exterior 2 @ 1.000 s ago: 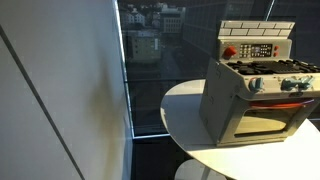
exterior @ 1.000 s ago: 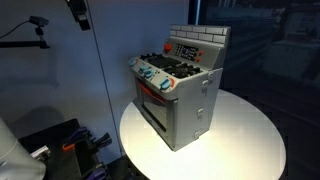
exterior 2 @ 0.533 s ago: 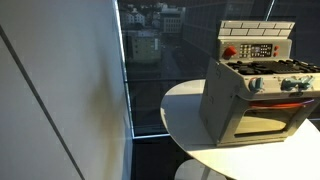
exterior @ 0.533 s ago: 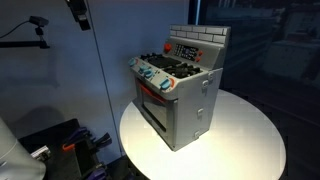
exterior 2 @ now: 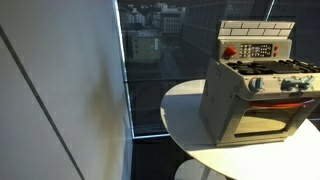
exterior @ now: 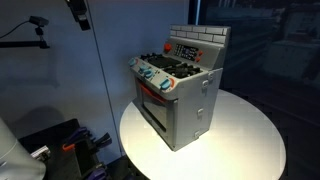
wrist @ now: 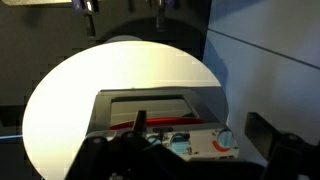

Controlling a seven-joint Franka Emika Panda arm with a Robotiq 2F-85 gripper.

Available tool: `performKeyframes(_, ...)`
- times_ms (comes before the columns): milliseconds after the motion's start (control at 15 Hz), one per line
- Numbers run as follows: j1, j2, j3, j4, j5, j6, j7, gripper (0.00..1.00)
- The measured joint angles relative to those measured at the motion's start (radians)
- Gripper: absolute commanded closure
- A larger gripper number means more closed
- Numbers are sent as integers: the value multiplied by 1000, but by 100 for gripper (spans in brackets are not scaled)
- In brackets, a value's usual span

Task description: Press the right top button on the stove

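1. Nothing has shifted since the earlier frames: the stove (exterior: 178, 95) sits in the same place in both exterior views, and the gripper shows at the top left of one of them.
2. Its spot is on the round white bench (exterior: 250, 140), oven door toward the bench rim and tiled back wall upright behind the burners; it also shows in an exterior view (exterior 2: 255, 95).
3. In the wrist view the stove (wrist: 160, 125) lies low in the picture, with the bench (wrist: 70, 100) spread around it. The camera looks down from well apart.
4. There the end effector (wrist: 190, 160) shows only as two dark, blurred fingers flanking the stove. They stand apart, so I judge it released and holding nothing.
5. I judge the step in hand to be the approach; no contact with the stove is made yet.
6. The target sits on the control panel (exterior: 185, 49) on the back wall, beside a red button (exterior: 166, 45). Single keys are too small to tell apart.
7. The next move calls for coming down toward that panel's upper right corner, lining one fingertip on the key, then pressing gently so the light stove does not slide.
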Motion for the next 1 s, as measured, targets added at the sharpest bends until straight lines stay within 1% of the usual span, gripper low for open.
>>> performKeyframes(467, -8, 5, 1, 2, 0, 14, 0, 0)
performKeyframes(1000, -47, 58, 0, 29, -2, 128, -1, 0)
